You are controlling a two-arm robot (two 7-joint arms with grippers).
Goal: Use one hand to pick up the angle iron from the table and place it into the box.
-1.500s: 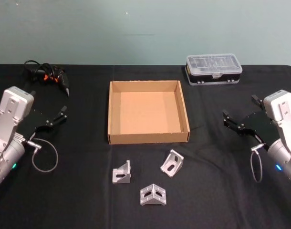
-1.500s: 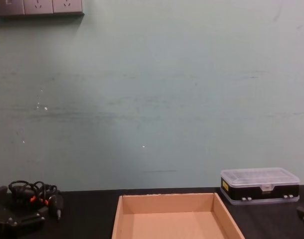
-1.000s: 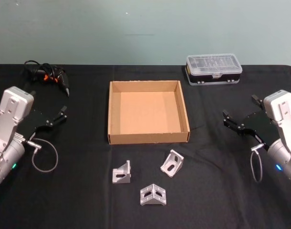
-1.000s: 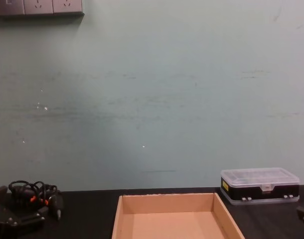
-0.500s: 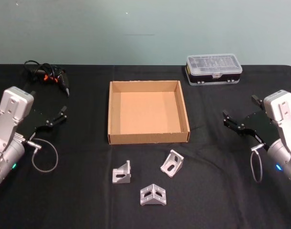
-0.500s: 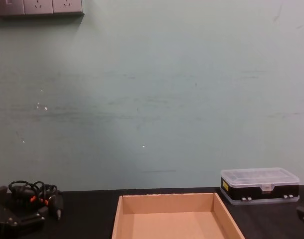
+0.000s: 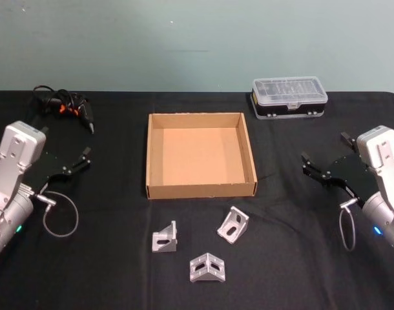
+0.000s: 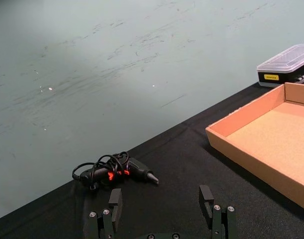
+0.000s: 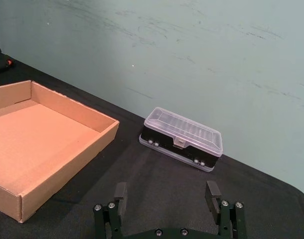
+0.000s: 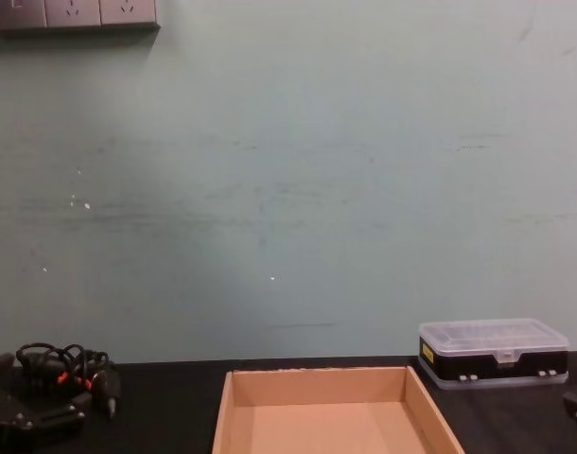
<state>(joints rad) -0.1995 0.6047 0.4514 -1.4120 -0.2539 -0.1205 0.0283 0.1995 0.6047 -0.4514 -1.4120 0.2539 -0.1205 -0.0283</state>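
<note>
Three silver angle irons lie on the black table [image 7: 106, 271] in front of the box: one on the left [image 7: 165, 237], one on the right [image 7: 233, 224], one nearest me [image 7: 207, 267]. The tan cardboard box [image 7: 200, 190] stands empty at the table's middle, also seen as box [image 8: 251, 164], box [image 9: 67, 169] and box [image 10: 317, 386]. My left gripper [image 7: 64, 142] hovers open at the far left, well away from the irons; its fingers [image 8: 115, 196] stand wide apart. My right gripper [image 7: 325, 147] hovers open at the far right, gripper [image 9: 166, 191] holding nothing.
A clear-lidded plastic case [image 7: 289, 95] sits at the back right, behind the box. A black tool with a coiled cable [image 7: 66, 106] lies at the back left, just beyond the left gripper. A green wall rises behind the table.
The whole head view has shifted down a little. Both arms, the angle irons and the box keep their places.
</note>
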